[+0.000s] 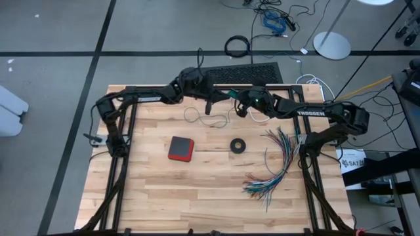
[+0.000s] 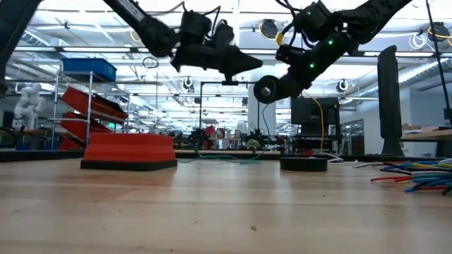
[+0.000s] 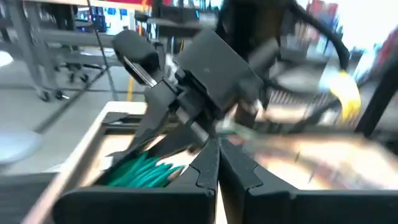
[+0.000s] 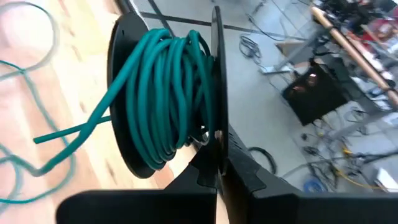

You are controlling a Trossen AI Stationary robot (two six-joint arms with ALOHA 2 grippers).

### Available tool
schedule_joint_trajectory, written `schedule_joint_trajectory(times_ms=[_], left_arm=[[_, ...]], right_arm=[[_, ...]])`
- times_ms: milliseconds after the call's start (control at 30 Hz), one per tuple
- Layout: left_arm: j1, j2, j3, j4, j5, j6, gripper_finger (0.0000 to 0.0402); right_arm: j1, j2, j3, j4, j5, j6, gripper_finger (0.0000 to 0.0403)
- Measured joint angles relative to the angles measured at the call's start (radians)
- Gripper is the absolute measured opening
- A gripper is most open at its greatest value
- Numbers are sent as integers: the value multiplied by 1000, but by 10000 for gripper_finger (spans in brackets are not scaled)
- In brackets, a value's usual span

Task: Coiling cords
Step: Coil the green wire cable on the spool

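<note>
A teal-green cord (image 4: 168, 93) is wound in several turns on a black two-flanged spool (image 4: 127, 106). My right gripper (image 4: 217, 155) is shut on that spool and holds it above the table's far middle (image 2: 266, 89). One strand and the cord's free end (image 4: 37, 139) leave the spool, and slack loops (image 1: 197, 118) lie on the table. My left gripper (image 3: 217, 163) is shut and level, just left of the spool (image 2: 254, 65). The white cord (image 1: 257, 119) lies looped on the table's far side. My right gripper pinches the rim of one spool flange (image 4: 216, 134) between its two fingers, with the wound cord to one side of them. The spool is lifted clear of the table, and the teal cord trails slack from it down to the wood. My left gripper is next to the wound cord (image 3: 149, 171); whether it touches the cord cannot be told.
A red box (image 1: 180, 149) and a small black tape ring (image 1: 238, 145) lie mid-table. A fan of multicoloured wires (image 1: 275, 164) spreads at the right. A black mat lies past the far edge. Bare wood (image 1: 170, 196) lies toward the near edge.
</note>
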Motion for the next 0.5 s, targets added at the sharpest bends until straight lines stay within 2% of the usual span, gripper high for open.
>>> schedule_joint_trajectory(times_ms=[67,133,200,300,400,500], left_arm=[[3,-49,0,-141,-21,171,11],[1,-91,0,-278,-111,324,12],[-3,-119,0,-373,-157,450,19],[-24,-127,0,-390,-187,519,49],[-50,-119,0,-390,-280,560,96],[-60,-118,0,-389,-299,575,144]], right_arm=[[1,-1,0,0,-33,7,0],[1,-1,0,1,-67,16,0],[1,-1,0,1,-87,17,0],[1,-2,0,3,-131,21,0],[1,-2,0,17,-153,35,0],[1,-2,0,16,-153,44,0]])
